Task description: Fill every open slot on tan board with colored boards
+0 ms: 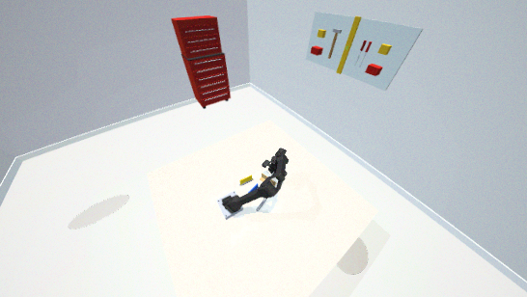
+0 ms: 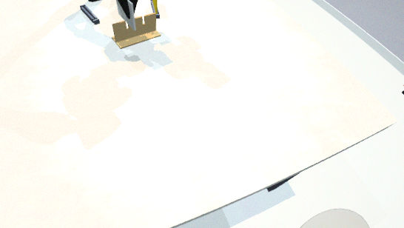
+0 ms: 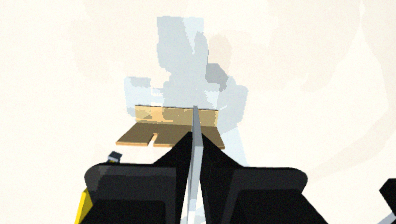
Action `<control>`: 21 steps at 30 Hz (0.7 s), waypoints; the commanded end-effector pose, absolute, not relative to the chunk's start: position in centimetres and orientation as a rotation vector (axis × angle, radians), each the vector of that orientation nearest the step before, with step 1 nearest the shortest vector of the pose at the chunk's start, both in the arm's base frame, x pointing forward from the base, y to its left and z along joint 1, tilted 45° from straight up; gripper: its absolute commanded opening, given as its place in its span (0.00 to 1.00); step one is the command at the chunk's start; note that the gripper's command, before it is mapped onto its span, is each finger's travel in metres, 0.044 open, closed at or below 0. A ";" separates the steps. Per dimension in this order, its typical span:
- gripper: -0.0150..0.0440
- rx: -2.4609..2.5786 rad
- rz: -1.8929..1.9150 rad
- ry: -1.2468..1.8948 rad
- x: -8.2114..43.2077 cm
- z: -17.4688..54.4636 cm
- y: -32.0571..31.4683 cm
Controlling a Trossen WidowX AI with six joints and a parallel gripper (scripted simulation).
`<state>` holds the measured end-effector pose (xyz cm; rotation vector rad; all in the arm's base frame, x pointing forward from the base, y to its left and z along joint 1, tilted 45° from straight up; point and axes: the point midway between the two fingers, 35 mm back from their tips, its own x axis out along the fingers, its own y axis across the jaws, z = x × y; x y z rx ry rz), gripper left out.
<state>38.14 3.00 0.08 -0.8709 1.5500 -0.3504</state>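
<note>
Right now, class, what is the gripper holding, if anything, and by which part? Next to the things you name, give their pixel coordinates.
The gripper [image 3: 194,136] holds a pale gray board [image 2: 132,15] [image 3: 198,160], pinched across its thickness on its two broad faces. The board stands upright; how far down those faces the fingertips reach cannot be told.

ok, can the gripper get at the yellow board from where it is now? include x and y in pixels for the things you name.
Probably not yet: the gripper [image 3: 194,136] is shut on a gray board [image 2: 124,14] [image 3: 198,155], so it would have to free its fingers first. The yellow board [image 1: 246,179] [image 2: 155,7] [image 3: 82,206] stands just below the gripper, right by the gray board.
</note>
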 end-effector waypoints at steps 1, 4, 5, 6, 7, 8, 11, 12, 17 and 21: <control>0.25 -0.880 -0.351 1.554 38.0 -0.2 2.7; 0.25 -0.880 -0.351 1.554 38.0 -0.3 2.6; 0.25 -0.880 -0.351 1.554 38.0 -0.3 2.6; 0.25 -0.880 -0.351 1.554 38.0 -0.3 2.5; 0.25 -0.880 -0.351 1.554 38.0 -0.4 2.5; 0.25 -0.880 -0.351 1.554 38.1 -0.4 2.5; 0.25 -0.880 -0.351 1.554 38.1 -0.5 2.3; 0.25 -0.880 -0.351 1.554 38.1 -0.5 2.3; 0.25 -0.880 -0.351 1.554 38.1 -0.7 2.1; 0.25 -0.880 -0.352 1.554 38.1 -0.9 2.0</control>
